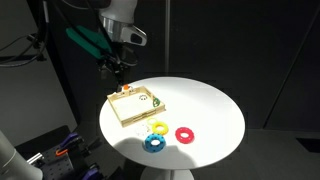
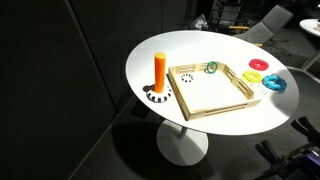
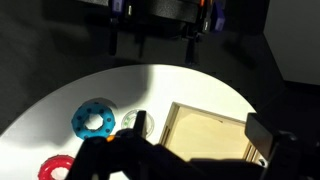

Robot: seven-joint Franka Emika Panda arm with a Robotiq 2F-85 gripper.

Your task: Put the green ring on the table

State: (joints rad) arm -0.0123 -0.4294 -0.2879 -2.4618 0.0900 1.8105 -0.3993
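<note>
The claw [image 1: 118, 68] is fully open. In an exterior view it's a small dark lump hanging over the back edge of the wooden tray [image 2: 215, 90], close to the orange peg [image 2: 160, 68]. In the wrist view it's just black shapes along the bottom of the frame. I can't see anything green in it, and whether it's touching the tray or the peg is too small to make out.

The green ring [image 2: 207, 69] is lying inside the tray, tucked into a far corner against the rim, so it isn't on the white bench [image 1: 210, 100] itself.

View differences: one exterior view shows the arm and claw, while the other shows neither. That second one gives the clearest look at the green ring, and at the peg standing upright just beside the tray on a base with black and white markings I can't read. Both exterior views show the yellow ring [image 1: 163, 129], blue ring [image 1: 149, 144] and red ring [image 1: 180, 134] grouped on the bench next to the tray. The wrist view picks up the blue and red ones and a corner of the tray, but no green ring.
</note>
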